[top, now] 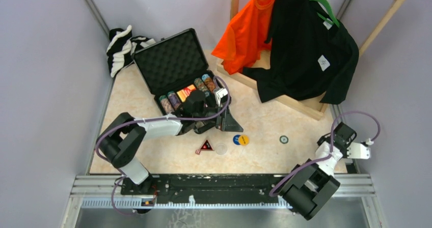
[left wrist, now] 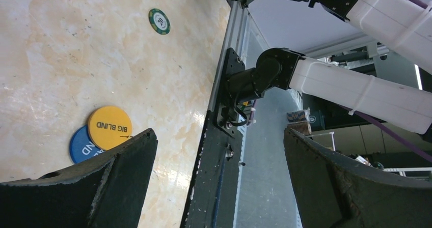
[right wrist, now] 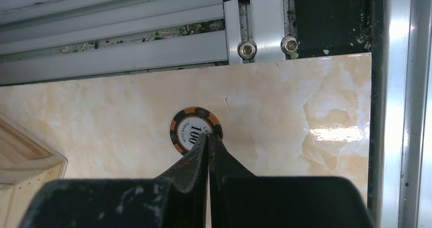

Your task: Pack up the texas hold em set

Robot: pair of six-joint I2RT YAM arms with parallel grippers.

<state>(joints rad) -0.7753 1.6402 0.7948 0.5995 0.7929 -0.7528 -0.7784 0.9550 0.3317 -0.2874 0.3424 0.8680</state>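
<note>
Pinching shut on nothing, the right gripper rests its pointed black tips at the rim of a flat orange-and-black 100 chip on the glossy marbled table, perhaps touching it. The left gripper gapes wide near a smooth yellow BIG BLIND disc overlapping a blue disc. It is likely poised to collect them for the open foam-lined briefcase close by.

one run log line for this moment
left pincer open, beside open black foam-lined briefcase | right pincer shut at orange-black round poker chip

Yellow disc overlaps blue disc; green chip well apart
</note>
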